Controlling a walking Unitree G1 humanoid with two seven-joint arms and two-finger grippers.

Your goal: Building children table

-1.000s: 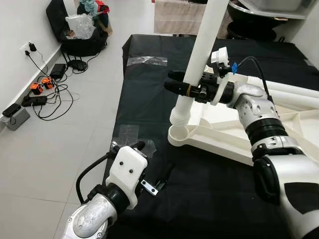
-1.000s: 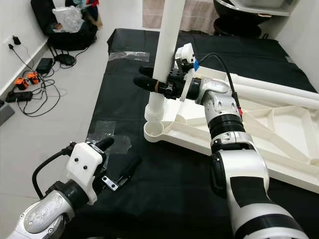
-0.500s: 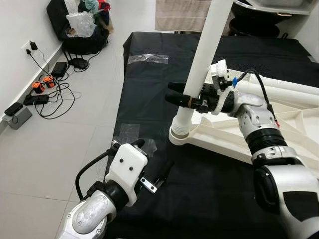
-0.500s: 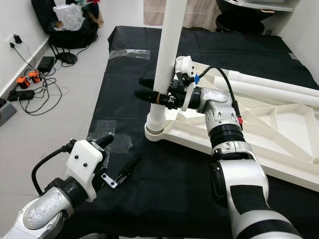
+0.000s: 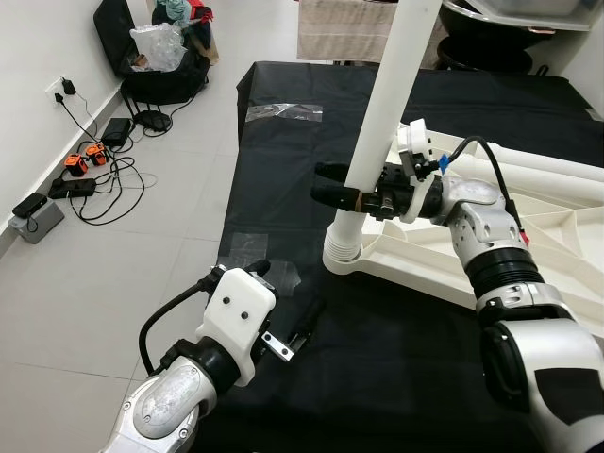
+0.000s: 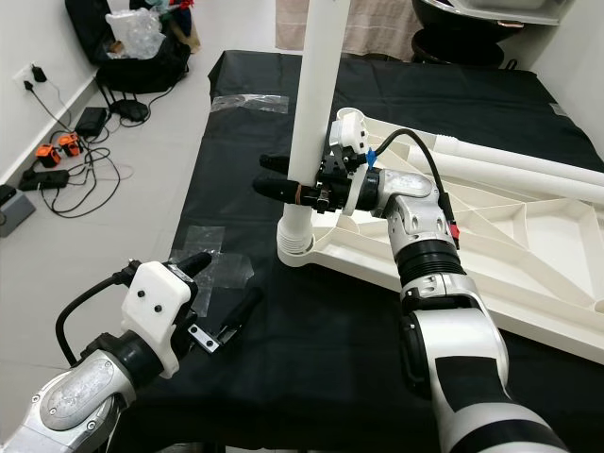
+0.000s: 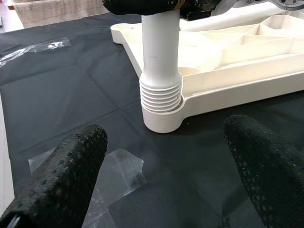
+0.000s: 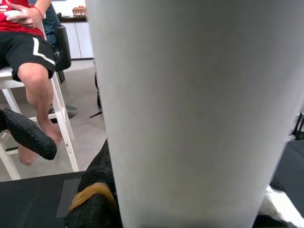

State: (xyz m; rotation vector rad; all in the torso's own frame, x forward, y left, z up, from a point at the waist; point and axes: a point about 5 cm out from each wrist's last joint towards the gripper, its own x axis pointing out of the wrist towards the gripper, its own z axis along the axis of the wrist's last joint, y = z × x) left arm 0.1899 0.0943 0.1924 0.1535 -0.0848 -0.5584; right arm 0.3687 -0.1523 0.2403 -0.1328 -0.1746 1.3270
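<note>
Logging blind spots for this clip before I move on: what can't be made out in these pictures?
- Top of the white leg: cut off by the upper edge in both eye views.
- Right pincer: its far side is hidden behind the leg, so the grip is unclear; the right wrist view is blocked by the leg.
- Tabletop: runs past the right edge.

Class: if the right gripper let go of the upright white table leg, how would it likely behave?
The white table leg looks stiff and probably hollow, so fairly light. It is tall, leaning, with its ribbed end barely in the tabletop's corner socket, so it would likely tip. The right gripper clamps its smooth, perhaps slippery, round side.
</note>
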